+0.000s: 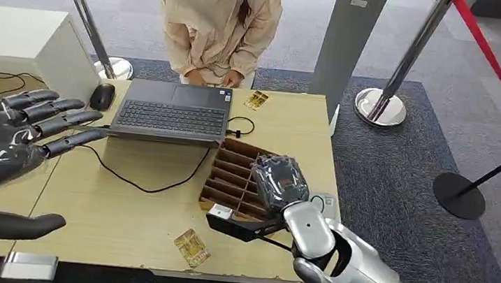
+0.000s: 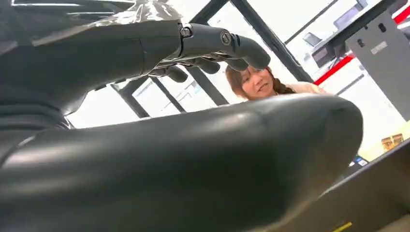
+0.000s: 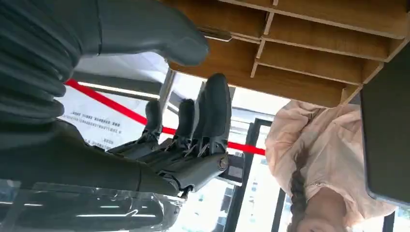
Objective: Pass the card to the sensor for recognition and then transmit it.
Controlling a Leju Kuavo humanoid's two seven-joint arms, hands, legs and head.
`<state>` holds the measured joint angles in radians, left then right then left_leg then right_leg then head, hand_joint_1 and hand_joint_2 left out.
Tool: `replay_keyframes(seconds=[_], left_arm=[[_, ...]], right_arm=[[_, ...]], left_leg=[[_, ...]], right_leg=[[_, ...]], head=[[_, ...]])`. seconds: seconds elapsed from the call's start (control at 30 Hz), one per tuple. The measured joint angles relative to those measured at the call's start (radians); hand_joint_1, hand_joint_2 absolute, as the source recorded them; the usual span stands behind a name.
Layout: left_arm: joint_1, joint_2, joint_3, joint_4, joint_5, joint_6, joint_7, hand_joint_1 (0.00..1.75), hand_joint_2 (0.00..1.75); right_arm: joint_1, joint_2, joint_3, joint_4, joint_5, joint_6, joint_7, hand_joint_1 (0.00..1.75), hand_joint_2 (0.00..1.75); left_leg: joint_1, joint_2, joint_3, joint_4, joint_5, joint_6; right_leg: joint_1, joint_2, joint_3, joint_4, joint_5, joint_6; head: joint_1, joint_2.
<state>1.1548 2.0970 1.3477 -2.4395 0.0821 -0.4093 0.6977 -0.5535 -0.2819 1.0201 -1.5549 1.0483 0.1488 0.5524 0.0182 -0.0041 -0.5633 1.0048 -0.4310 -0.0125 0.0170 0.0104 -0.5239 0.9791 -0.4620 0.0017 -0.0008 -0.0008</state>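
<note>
At the lower middle of the head view, a card (image 1: 192, 248) lies flat near the table's (image 1: 121, 205) front edge, left of and below the right hand (image 1: 278, 181). That hand hovers over the wooden organizer (image 1: 230, 174), fingers loosely curled and empty. The left hand (image 1: 1, 150) is spread, empty and farther off.

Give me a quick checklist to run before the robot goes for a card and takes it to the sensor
1. Left hand free: ok, fingers spread, holding nothing.
2. Right hand free: ok, fingers loosely curled over the wooden card organizer.
3. Card within reach: ok, one card lies near the table's front edge.
4. Second card beside the laptop: ok, lying flat.
5. Sensor location: cannot tell.
6. Person clear of the hands: ok, seated behind the table.
</note>
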Motion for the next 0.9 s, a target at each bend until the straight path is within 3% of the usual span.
replay_keyframes(seconds=[0.2,0.9], left_arm=[[0.012,0.0,0.012,-0.006,-0.017,-0.01,0.0,0.0,0.0],[0.024,0.0,0.035,-0.012,-0.002,0.003,0.0,0.0,0.0]], right_arm=[[-0.003,0.006,0.01,0.012,-0.007,-0.004,-0.001,0.26,1.75],[0.013,0.023,-0.011,0.073,-0.024,-0.097,0.009,0.31,1.75]], left_leg=[[0.0,0.0,-0.001,0.0,0.0,0.0],[0.0,0.0,-0.001,0.0,0.0,0.0]], right_leg=[[0.0,0.0,-0.001,0.0,0.0,0.0],[0.0,0.0,-0.001,0.0,0.0,0.0]], head=[[0.0,0.0],[0.0,0.0]])
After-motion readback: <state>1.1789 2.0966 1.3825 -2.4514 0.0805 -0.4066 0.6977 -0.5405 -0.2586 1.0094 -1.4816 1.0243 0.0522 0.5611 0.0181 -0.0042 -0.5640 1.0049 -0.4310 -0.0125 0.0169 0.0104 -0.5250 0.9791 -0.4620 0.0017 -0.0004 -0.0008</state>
